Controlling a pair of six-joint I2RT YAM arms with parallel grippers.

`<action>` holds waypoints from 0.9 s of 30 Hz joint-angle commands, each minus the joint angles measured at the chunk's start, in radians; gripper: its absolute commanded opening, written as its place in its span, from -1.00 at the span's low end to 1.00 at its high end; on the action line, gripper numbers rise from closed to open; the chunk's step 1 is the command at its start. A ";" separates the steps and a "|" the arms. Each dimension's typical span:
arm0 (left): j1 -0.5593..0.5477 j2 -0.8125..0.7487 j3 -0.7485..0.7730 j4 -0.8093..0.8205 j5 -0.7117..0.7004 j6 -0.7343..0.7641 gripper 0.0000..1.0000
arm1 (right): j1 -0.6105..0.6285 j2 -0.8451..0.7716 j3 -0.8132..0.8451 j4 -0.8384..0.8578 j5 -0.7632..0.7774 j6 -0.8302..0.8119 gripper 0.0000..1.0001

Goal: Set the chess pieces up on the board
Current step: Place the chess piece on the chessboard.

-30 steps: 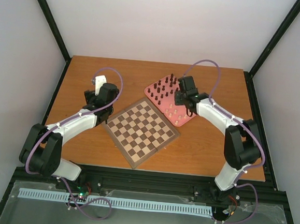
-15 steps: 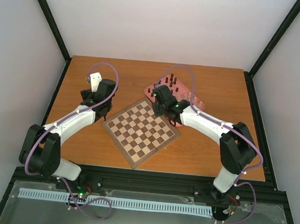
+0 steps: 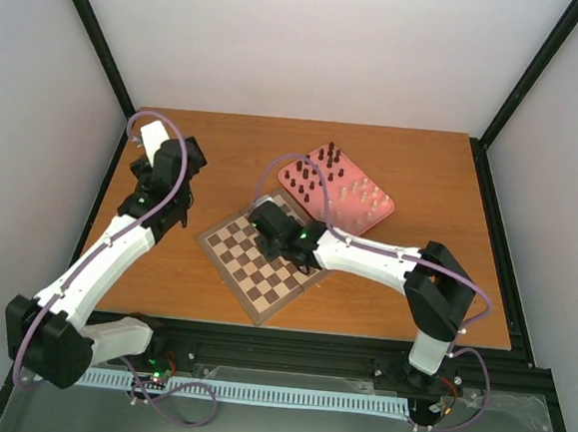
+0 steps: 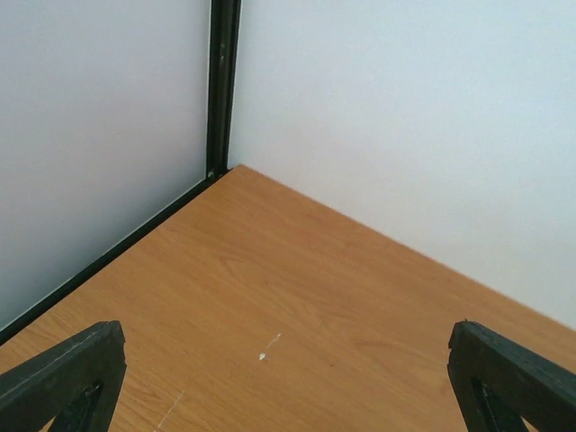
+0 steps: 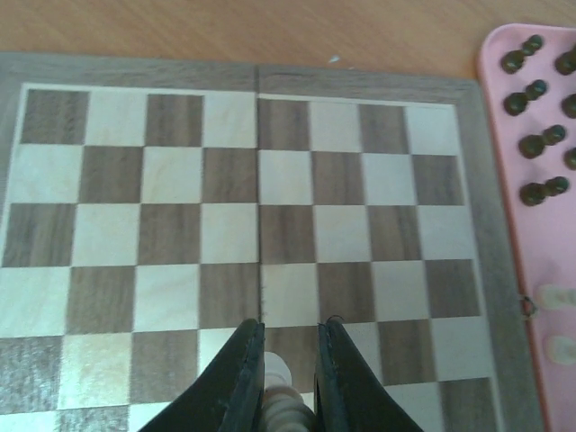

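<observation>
Cream piece (image 5: 281,405) in right pincer (image 5: 290,340), arm (image 3: 366,254) stretched across board (image 5: 288,180).

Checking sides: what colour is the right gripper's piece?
The piece is cream, light set; best in the right wrist view.

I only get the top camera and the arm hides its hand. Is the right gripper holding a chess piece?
Observer: Yes. In the right wrist view the right gripper is shut on a cream piece, which is pinched between its fingers.
Operator: Is there anything on the squares under the arm?
Observer: No. Every square of the board that the wrist view shows ahead of the fingers is bare.
Operator: And the other hand?
Observer: In the left wrist view the left gripper is wide open with nothing in it. It faces a far corner of the table.
</observation>
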 commanded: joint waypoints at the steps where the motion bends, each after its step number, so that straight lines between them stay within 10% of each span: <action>1: 0.005 -0.082 0.012 -0.031 0.044 0.011 0.99 | 0.050 0.051 0.047 -0.014 0.036 0.019 -0.94; 27: 0.005 -0.162 -0.029 -0.019 0.073 0.028 0.99 | 0.221 0.203 0.196 -0.068 -0.017 -0.006 -0.94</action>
